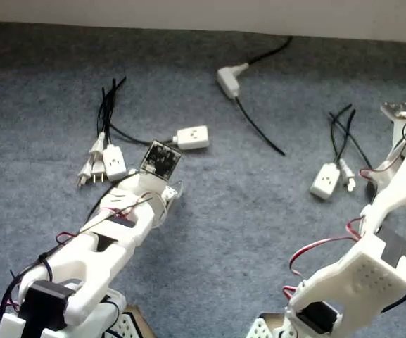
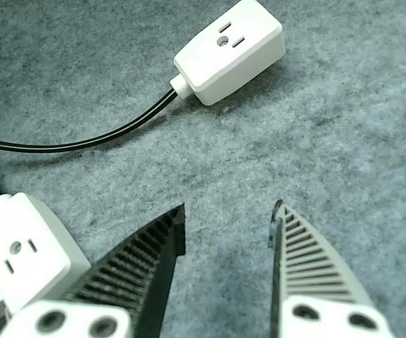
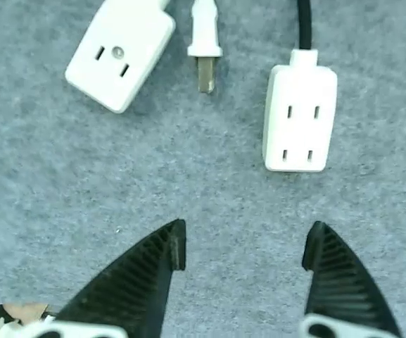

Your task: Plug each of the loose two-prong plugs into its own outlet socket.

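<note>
My left gripper hovers open over the grey carpet with nothing between its fingers. Ahead of it lies a white outlet socket on a black cord, the same socket near the middle of the carpet. A second white socket sits close beside the gripper's dark finger; it lies next to two loose white plugs. My right gripper is open too, above bare carpet. Beyond it are a white socket, a loose two-prong plug and a white double socket.
A white socket with a plug in it lies at the back centre. Black cords bunch behind the left sockets, and more cords behind the right socket. Open carpet lies between the two arms.
</note>
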